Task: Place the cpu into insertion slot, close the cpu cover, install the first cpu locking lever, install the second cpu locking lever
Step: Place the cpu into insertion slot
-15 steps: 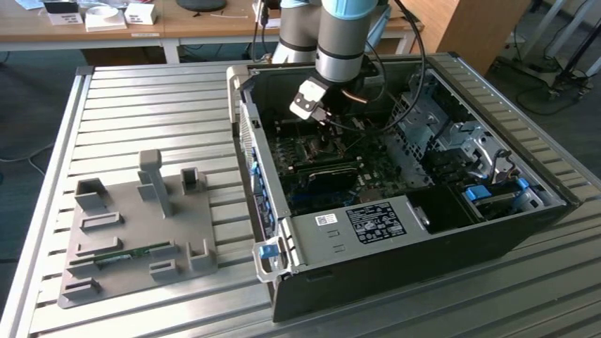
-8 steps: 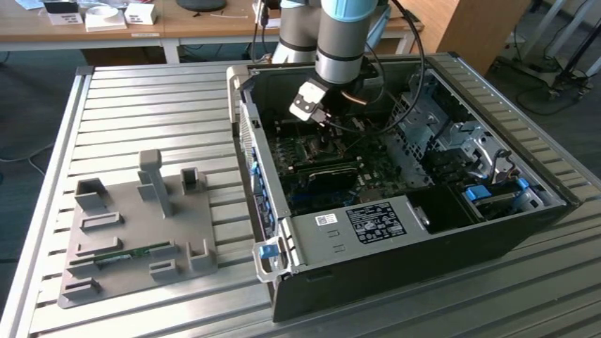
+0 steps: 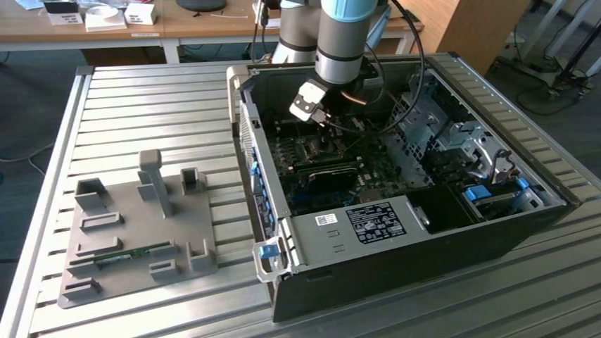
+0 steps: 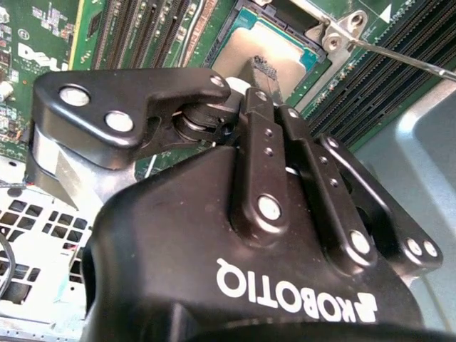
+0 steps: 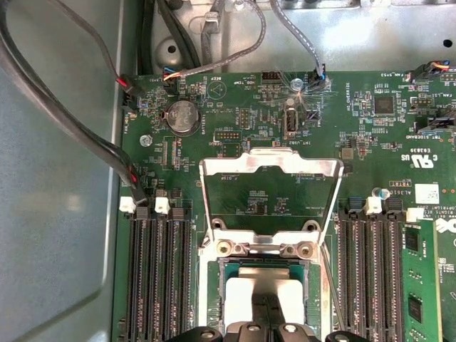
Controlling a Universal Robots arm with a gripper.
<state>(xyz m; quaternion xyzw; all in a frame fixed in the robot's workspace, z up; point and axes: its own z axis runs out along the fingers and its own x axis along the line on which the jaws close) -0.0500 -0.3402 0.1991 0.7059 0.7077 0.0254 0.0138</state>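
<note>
Gripper: the black housing lies nearest the lens in the second wrist view, and white lettering is printed across it.
Jaws: drawn narrow, tips together, with nothing clamped between them. They are aimed down at the top of the chip; whether it is touched cannot be told.
Chip: laid flat in the socket, silvery face up, as seen in both wrist views.
Cover: swung up on its hinge at the socket's edge and stood open, so the green board is seen through its window.
Lever: a thin metal rod is seen running off from beside the socket. It is judged unlatched, since the cover is up.
Step in hand: placing the chip is judged all but done. The cover is not yet closed and no lever is yet hooked.
What closing calls for: the jaws stand in the path the cover would swing through, so that path would have to be cleared.
Surroundings: black memory slots flank the socket. The open case lies on the slatted desk.
Writing: small white print is scattered over the board, and a printed white label is stuck on the case.
</note>
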